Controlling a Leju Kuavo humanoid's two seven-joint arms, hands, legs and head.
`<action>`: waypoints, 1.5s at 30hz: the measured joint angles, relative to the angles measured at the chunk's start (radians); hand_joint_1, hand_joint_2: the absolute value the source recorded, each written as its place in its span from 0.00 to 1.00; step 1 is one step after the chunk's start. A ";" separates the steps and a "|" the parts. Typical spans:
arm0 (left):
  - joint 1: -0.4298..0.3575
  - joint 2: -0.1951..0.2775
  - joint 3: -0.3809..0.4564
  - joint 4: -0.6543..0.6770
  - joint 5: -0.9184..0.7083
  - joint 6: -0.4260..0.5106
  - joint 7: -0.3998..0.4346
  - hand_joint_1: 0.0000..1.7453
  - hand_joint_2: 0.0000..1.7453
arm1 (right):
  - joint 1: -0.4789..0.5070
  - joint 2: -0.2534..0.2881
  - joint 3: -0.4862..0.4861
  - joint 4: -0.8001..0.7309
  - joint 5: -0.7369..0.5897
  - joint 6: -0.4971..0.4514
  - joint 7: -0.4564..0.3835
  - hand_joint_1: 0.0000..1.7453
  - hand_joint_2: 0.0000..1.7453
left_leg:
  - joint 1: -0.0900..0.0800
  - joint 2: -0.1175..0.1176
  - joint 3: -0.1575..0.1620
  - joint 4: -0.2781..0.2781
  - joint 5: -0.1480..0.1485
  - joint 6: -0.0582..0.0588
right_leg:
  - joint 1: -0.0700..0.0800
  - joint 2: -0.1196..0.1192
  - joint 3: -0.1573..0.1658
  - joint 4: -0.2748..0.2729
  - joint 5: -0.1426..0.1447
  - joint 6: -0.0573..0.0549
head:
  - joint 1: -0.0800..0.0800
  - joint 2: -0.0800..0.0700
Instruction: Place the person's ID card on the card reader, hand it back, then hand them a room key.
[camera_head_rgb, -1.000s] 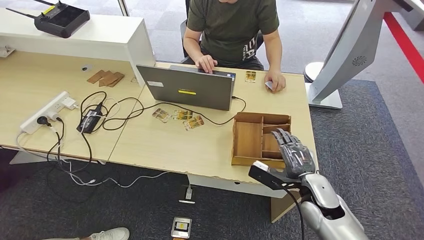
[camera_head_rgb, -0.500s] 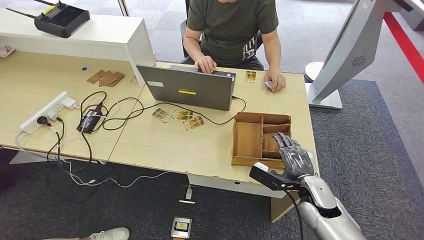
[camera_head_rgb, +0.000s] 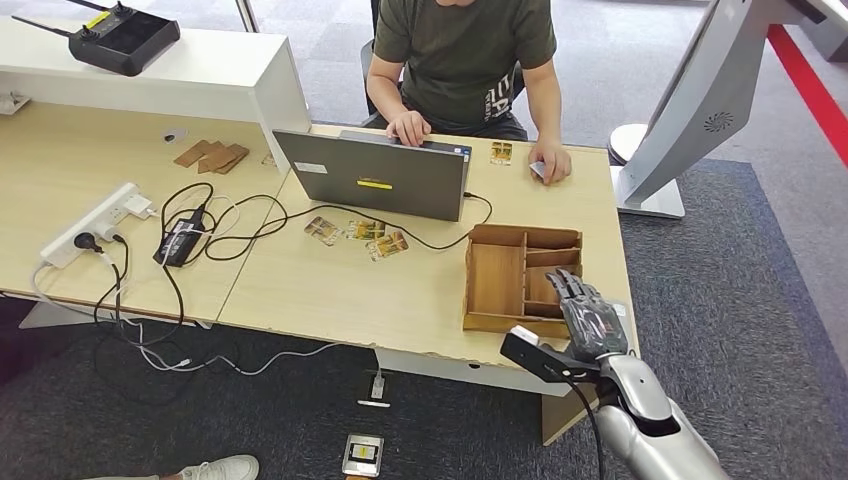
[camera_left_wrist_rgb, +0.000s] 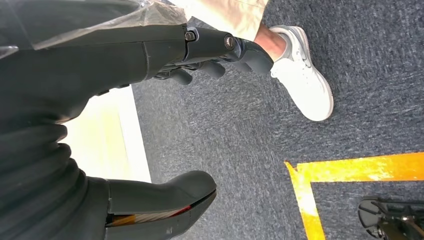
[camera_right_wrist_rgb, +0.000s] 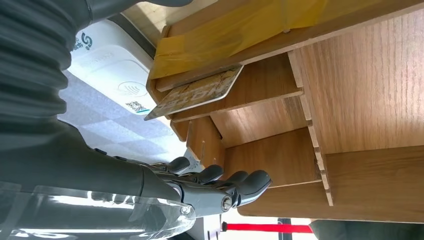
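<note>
Our right hand (camera_head_rgb: 592, 315) hovers empty, fingers straight and slightly apart, over the near right corner of the wooden organizer (camera_head_rgb: 497, 280), where a room key card (camera_right_wrist_rgb: 195, 93) leans in a small compartment next to the white card reader (camera_right_wrist_rgb: 112, 75). The person's hand (camera_head_rgb: 550, 160) rests on what may be the ID card; we cannot tell. To take the card well, we pinch its raised free edge, not the divider, while our left hand (camera_left_wrist_rgb: 210, 55) hangs empty.

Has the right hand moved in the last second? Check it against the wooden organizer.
Yes. The right hand has drawn back toward the robot: its fingertips earlier reached further over the wooden organizer, and now they lie nearer its near edge.
</note>
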 joint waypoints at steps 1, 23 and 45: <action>0.000 0.000 0.000 0.000 0.000 0.000 0.001 0.00 1.00 | 0.000 -0.001 0.002 0.002 -0.001 -0.001 0.000 0.00 1.00 | 0.000 0.000 0.000 0.000 0.000 0.000 | 0.000 0.000 0.000 0.000 0.000 0.000 | 0.000 0.000; 0.001 0.000 0.000 0.000 0.004 0.000 0.004 0.00 1.00 | -0.018 -0.008 0.029 0.023 -0.010 -0.020 0.023 0.00 1.00 | 0.000 0.000 0.000 0.000 0.000 0.000 | 0.000 0.000 0.000 0.000 0.000 0.000 | 0.000 0.000; 0.001 0.000 0.000 0.000 0.010 0.001 0.007 0.00 1.00 | -0.015 -0.016 0.011 0.023 0.014 -0.019 0.018 1.00 1.00 | 0.000 0.000 0.000 0.000 0.000 0.000 | 0.000 0.000 0.000 0.000 0.000 0.000 | 0.000 0.000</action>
